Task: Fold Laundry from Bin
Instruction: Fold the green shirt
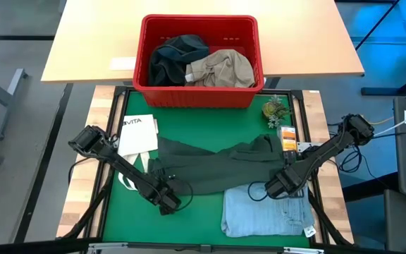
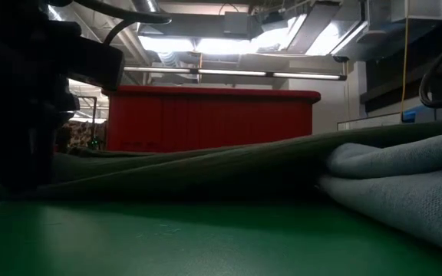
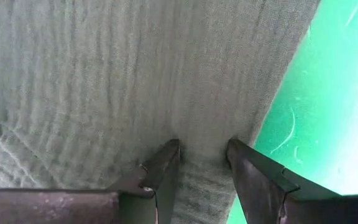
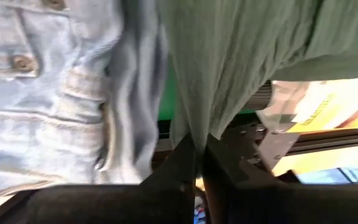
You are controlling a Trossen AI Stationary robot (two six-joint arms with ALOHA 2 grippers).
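The dark green soft cloth garment (image 1: 217,166) lies spread on the green mat just in front of the large red plastic slotted bin (image 1: 199,95), its long axis running side to side across the mat, parallel to the bin's long front wall, one end toward each arm. The right gripper (image 1: 282,185) has its fingers pinched tight on the garment's edge, beside the folded light blue denim jeans (image 1: 266,212). The left gripper (image 3: 204,158) stands partly open astride the other end's hem; whether it truly holds cloth I cannot tell. The likely failure: a one-sided pull drags the garment askew, or snags the jeans and spoils that fold.
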